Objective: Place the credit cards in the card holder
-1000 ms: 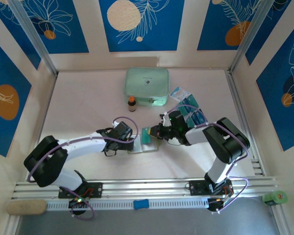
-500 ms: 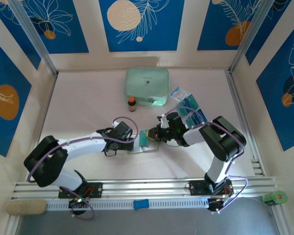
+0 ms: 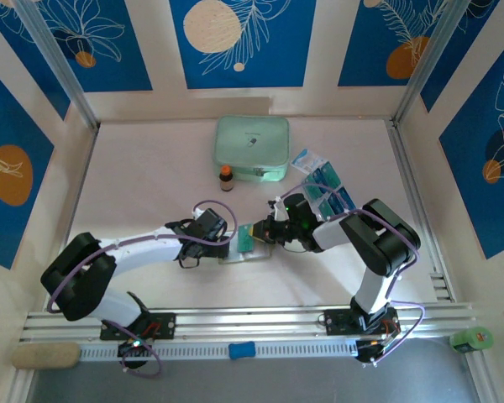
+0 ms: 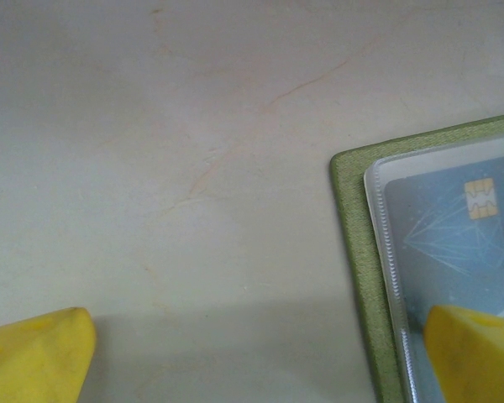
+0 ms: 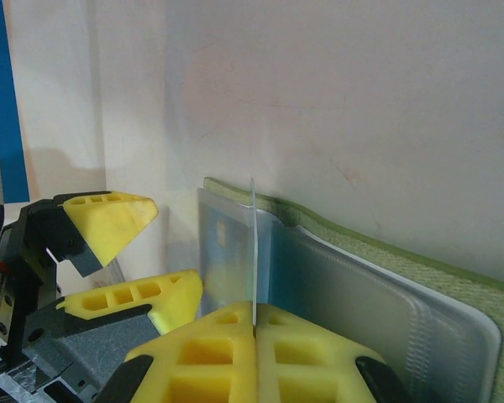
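The olive card holder [image 3: 250,249] lies open on the table, clear pockets up. My left gripper [image 3: 224,239] is open at its left edge; in the left wrist view one yellow fingertip [image 4: 475,353] rests over a pocket [image 4: 386,252] that holds a blue card with a chip [image 4: 454,227]. My right gripper [image 3: 267,229] is shut on a teal credit card [image 3: 249,235]. That card stands edge-on [image 5: 254,243] above the holder's pockets [image 5: 378,302], between its fingers [image 5: 254,323]. More blue credit cards [image 3: 329,191] lie behind the right arm.
A mint-green zip case [image 3: 250,147] sits at the back with a small brown bottle [image 3: 226,178] in front of it. A clear packet with blue print [image 3: 307,159] lies right of the case. Blue-panelled walls fence the table on three sides.
My right gripper has shifted slightly left with the card, closer over the holder. The left arm has stayed in place.
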Motion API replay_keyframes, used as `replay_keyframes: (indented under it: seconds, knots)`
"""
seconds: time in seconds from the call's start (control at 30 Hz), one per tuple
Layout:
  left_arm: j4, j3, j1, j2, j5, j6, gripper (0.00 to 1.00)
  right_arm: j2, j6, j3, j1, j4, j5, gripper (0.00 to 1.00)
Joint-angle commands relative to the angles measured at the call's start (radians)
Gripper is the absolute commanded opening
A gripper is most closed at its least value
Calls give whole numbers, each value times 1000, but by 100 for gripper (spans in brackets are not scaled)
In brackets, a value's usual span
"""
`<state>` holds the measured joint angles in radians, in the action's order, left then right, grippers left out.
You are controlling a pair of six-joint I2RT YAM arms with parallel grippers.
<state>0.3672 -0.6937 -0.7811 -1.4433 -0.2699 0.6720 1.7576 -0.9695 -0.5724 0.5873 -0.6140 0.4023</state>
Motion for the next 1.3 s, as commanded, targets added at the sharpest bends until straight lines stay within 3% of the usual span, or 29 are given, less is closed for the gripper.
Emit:
replay_keyframes:
  seconds: [0.0, 1.27]
  knots:
    - [19, 5, 0, 5, -11, -7, 100, 6, 31, 26, 8, 14, 31, 0]
    - [16, 8, 0, 5, -9, -7, 100, 75, 54, -25, 58, 75, 48, 0]
